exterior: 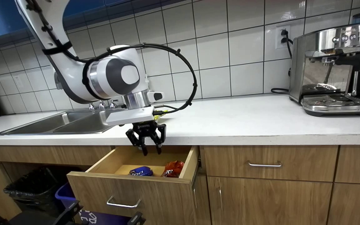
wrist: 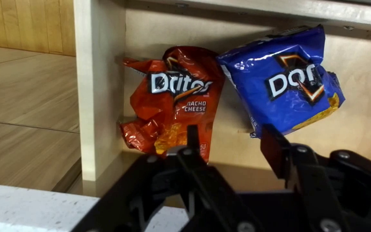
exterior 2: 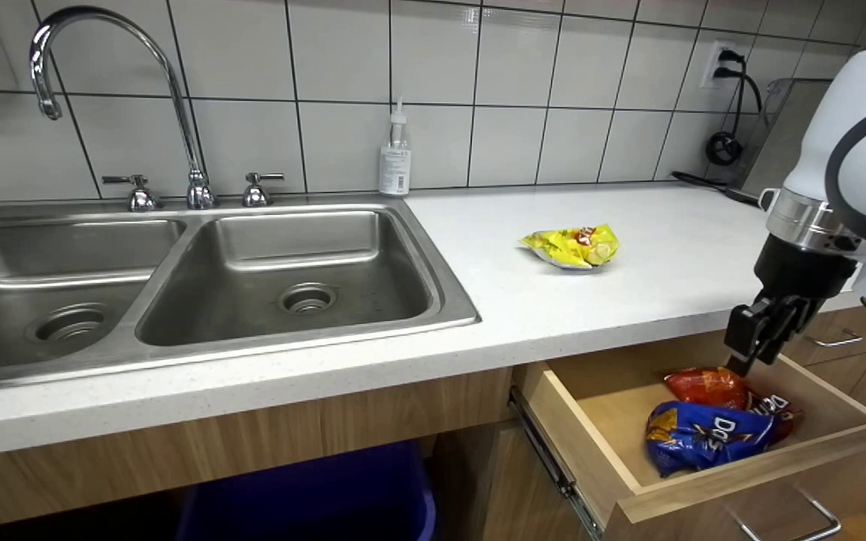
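Note:
My gripper (wrist: 230, 132) stands open above the pulled-out wooden drawer (exterior: 128, 177), with nothing between its fingers. In the wrist view, a red Doritos bag (wrist: 190, 96) lies crumpled by one side wall of the drawer. Beside it is a blue Doritos bag (wrist: 288, 80), and the two almost meet at their upper corners. One finger overlaps the red bag in that view, while the tip of the opposite finger overlaps the blue bag's lower corner. Both exterior views show the gripper (exterior: 152, 152) over the bags; in an exterior view the blue bag (exterior 2: 707, 436) partly hides the red one (exterior 2: 707, 387).
The white counter edge (exterior 2: 313, 368) runs right behind the drawer opening. On the counter lie a yellow chip bag (exterior 2: 574, 246) and, farther off, a steel coffee machine (exterior: 330, 68). A double sink (exterior 2: 290, 285) and a bottle (exterior 2: 395, 161) stand alongside. Under the counter are bins (exterior: 39, 187).

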`<state>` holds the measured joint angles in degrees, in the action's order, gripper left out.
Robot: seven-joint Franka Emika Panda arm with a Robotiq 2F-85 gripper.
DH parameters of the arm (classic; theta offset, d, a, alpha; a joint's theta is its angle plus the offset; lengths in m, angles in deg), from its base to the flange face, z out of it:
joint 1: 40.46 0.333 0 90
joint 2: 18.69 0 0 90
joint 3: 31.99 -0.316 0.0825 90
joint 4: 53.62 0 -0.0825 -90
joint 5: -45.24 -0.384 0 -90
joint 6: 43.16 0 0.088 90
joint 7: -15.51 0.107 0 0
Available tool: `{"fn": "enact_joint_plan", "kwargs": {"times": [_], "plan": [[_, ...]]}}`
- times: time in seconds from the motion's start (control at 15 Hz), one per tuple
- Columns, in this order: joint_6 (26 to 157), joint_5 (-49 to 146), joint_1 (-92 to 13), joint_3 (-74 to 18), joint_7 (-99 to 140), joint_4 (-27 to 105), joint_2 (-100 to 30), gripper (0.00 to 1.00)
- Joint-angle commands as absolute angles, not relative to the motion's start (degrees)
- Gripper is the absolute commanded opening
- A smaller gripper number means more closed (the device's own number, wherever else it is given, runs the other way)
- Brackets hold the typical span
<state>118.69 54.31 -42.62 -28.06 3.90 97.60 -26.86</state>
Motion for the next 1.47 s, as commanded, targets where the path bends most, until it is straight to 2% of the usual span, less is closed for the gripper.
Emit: {"fn": "enact_joint_plan", "kwargs": {"times": [0.0,0.13,0.2,1.4], "plan": [[118.72,55.76,-42.43,-27.94,5.84,96.5,-27.38,0.85],[118.48,55.47,-42.43,-28.12,5.63,96.53,-26.86,0.99],[118.22,55.13,-42.47,-28.31,5.34,96.59,-26.32,1.0],[115.49,49.89,-41.53,-30.87,3.17,91.65,-19.12,1.0]]}}
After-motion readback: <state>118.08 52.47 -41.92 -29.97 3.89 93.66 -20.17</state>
